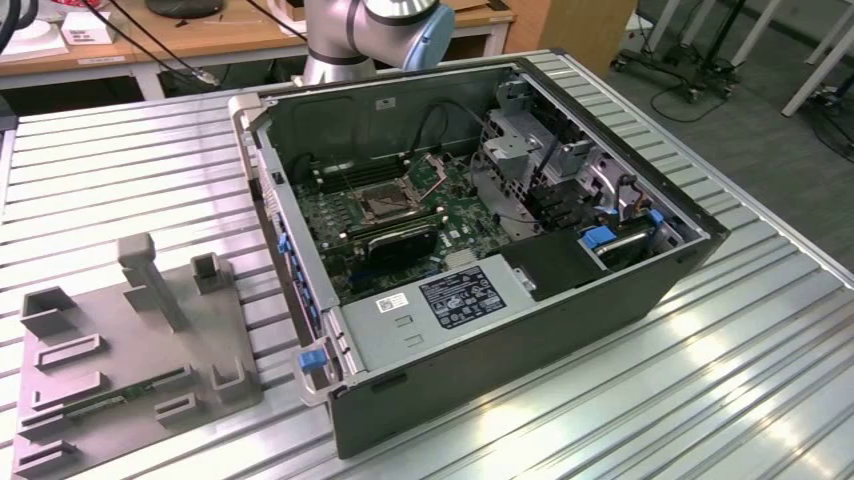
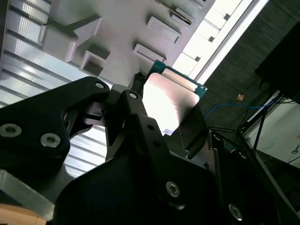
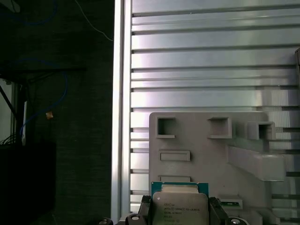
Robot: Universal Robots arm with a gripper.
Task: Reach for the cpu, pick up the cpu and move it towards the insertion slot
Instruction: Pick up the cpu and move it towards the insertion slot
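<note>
Cpu (image 3: 180,201) clamped by opposite edges in gripper (image 3: 180,212), held clear of gray fixture plate (image 3: 206,154), likely sparing its faces for carriage toward insertion slot (image 1: 380,205).

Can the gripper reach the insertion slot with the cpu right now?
Probably yes: the gripper holds the cpu, the case lies open upward, and nothing covers the insertion slot, though cables run close.
</note>
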